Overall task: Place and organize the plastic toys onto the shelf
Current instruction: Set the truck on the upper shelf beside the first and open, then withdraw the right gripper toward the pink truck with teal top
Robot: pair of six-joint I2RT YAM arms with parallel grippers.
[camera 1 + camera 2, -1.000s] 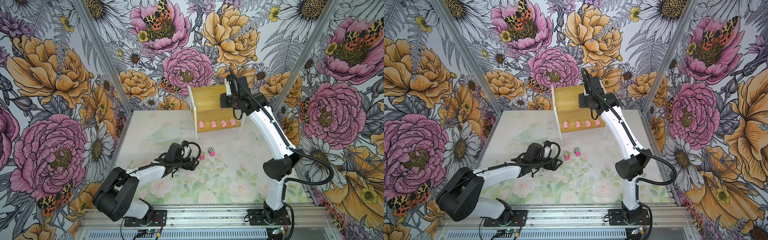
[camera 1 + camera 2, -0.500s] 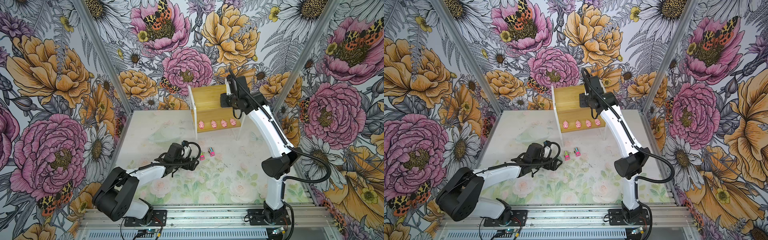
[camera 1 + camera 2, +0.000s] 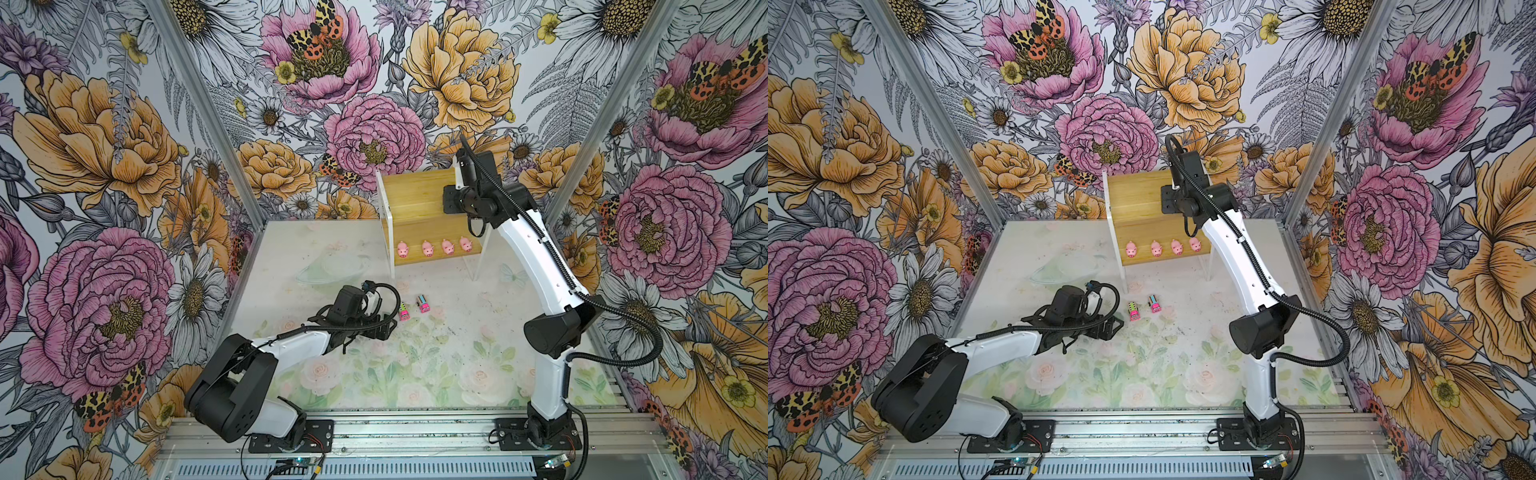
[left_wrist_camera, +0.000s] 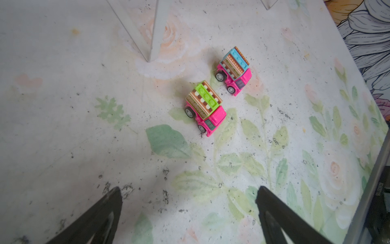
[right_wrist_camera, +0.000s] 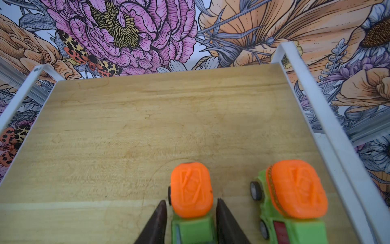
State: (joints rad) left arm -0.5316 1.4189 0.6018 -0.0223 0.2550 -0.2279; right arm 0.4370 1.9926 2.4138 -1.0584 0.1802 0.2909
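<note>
Found the right gripper (image 5: 191, 199) over the shelf (image 5: 126, 126), upper centre-right of both top views, jaws slightly parted astride a green truck (image 5: 191, 186), not clamping it. Saw a second green truck (image 5: 295, 194) parallel beside it, cabs toward the wrist. Counted four pink pigs (image 3: 427, 248) rowed on the lower board, snouts downframe. Spotted two pink trucks (image 3: 1133, 311) on the table (image 3: 457, 353), centre frame, lengthwise near-vertical, cabs downframe, beyond the left gripper (image 4: 189, 188), jaws spread wide.

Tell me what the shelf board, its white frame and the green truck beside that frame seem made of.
Shelf board: wood, perhaps bamboo, matte; grain streaks show. White frame: probably painted metal; thin, smooth, evenly white. Green truck: moulded plastic, slightly glossy; saturated colour, soft edges, embossed orange top.
</note>
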